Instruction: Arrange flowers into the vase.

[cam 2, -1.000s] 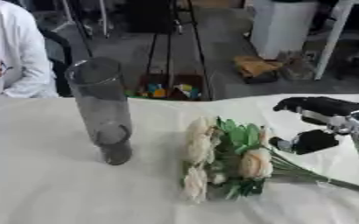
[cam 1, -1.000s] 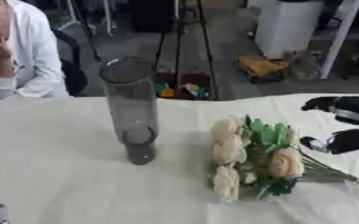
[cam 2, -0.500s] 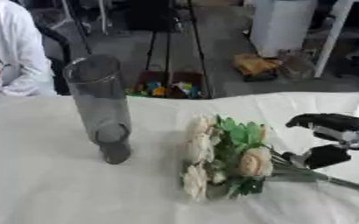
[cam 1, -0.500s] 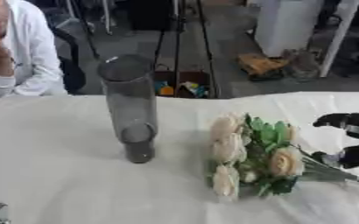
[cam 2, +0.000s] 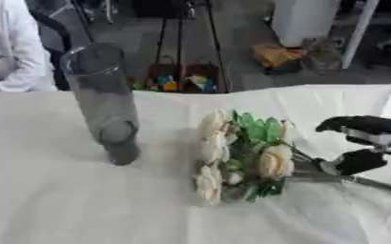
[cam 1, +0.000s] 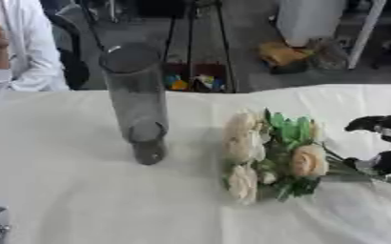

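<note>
Right hand [cam 2: 362,143] sits at the bouquet [cam 2: 236,157] stems, thumb and fingers spread either side, apparently positioned for a pinch; closure not confirmed. Bouquet lies flat right of the upright glass vase [cam 1: 138,102], blooms toward the vase.

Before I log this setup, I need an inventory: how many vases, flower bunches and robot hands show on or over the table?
Vase, tall, grey, see-through, upright: 1
Flower bunch, cream blooms with green leaves, lying on the white table: 1
Robot hands: 2, the right hand, at the bunch's stems, and the left hand, partly in view at the left edge
Total: 4
</note>
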